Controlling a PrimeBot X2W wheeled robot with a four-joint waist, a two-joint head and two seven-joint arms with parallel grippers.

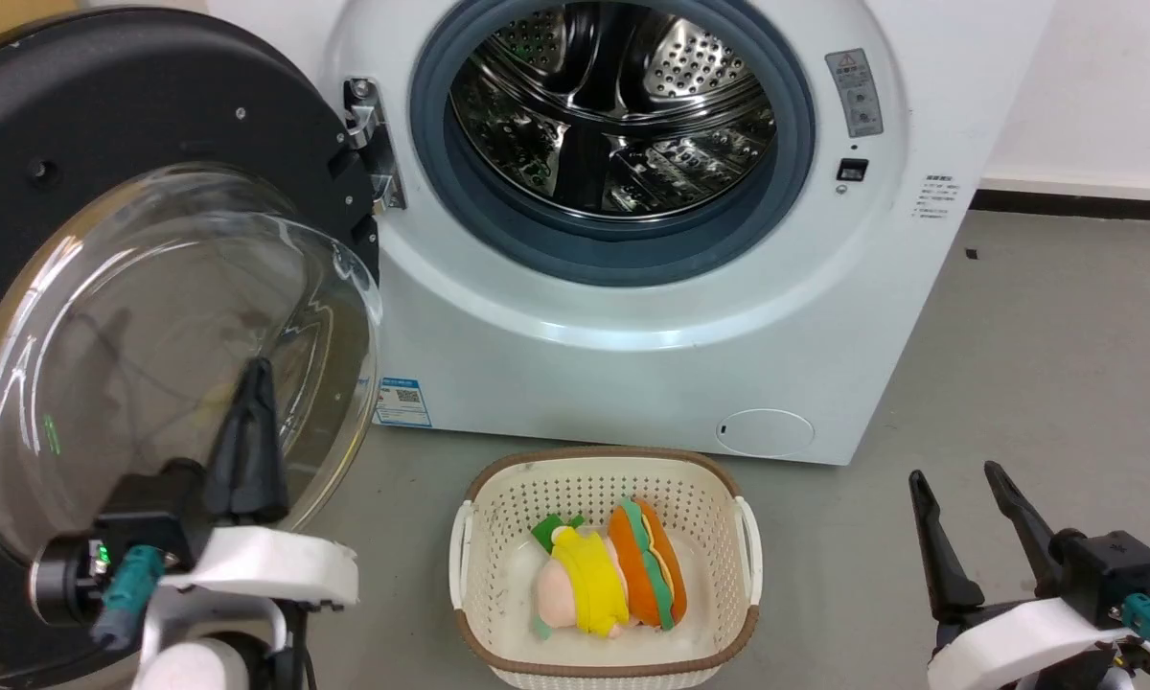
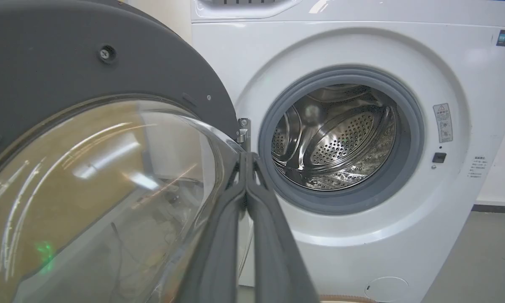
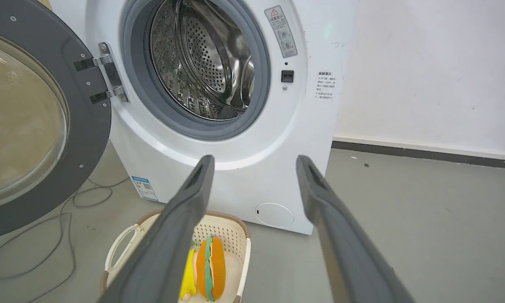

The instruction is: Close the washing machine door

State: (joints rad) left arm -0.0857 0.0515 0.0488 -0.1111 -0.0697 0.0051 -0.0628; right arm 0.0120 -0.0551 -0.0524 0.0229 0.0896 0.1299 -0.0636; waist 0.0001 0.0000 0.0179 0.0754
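The washing machine door stands wide open, frame left; left gripper clenched empty before its glass, right gripper splayed; next, likely push door rightward.

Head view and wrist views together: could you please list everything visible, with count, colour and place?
washing machine: one, white, centre.
washing machine door: one, black rim, clear glass, open at left.
drum: one, steel, inside opening.
rubber ring: one, grey, around drum.
basket: one, cream, floor before machine.
soft toys: two, orange-green and yellow-pink, in basket.
cable: one, grey, floor below door.
left gripper: one, dark, shut, before door glass.
right gripper: one, dark, open, lower right.
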